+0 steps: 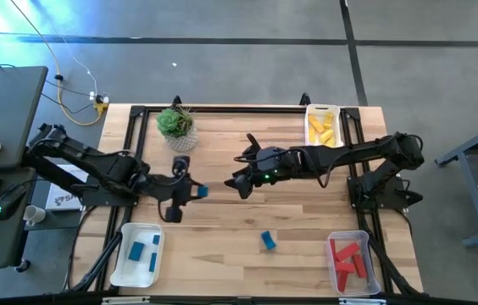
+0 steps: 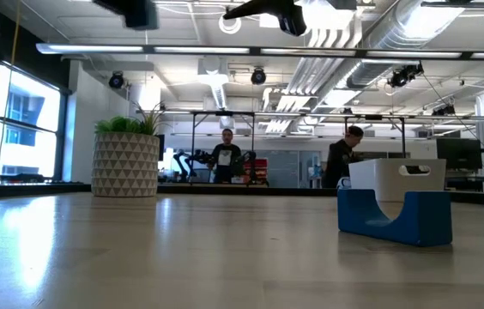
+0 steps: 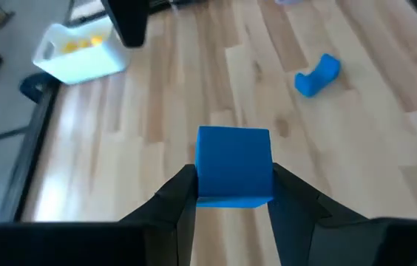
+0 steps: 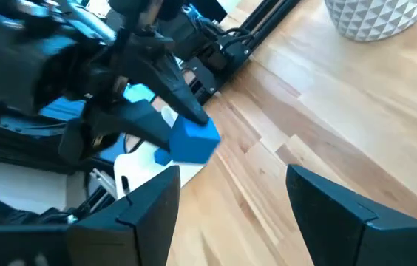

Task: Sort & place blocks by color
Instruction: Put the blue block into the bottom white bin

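My left gripper (image 1: 195, 191) is over the table's left middle, shut on a blue cube (image 3: 234, 164), which also shows in the right wrist view (image 4: 194, 140). My right gripper (image 1: 241, 186) is open and empty just right of it, above the table's middle. A blue arch-shaped block (image 1: 268, 241) lies upside down on the table near the front; it also shows in the low view (image 2: 395, 215) and the left wrist view (image 3: 317, 74). Several blue blocks lie in the white tray (image 1: 125, 263) at front left, yellow ones in the far-right tray (image 1: 309, 127), red ones in the front-right tray (image 1: 334, 273). My left gripper pinches the blue cube by two opposite side faces (image 3: 202, 174) between its two fingers (image 3: 177, 193). The fingers slant down, pointing toward the table's right. The cube is lifted clear of the table and stands out past the fingertips.
A small potted green plant (image 1: 176, 127) stands at the far left of the table. A black frame runs along the table's edges. Two people stand in the room beyond the table in the low view (image 2: 226, 154).
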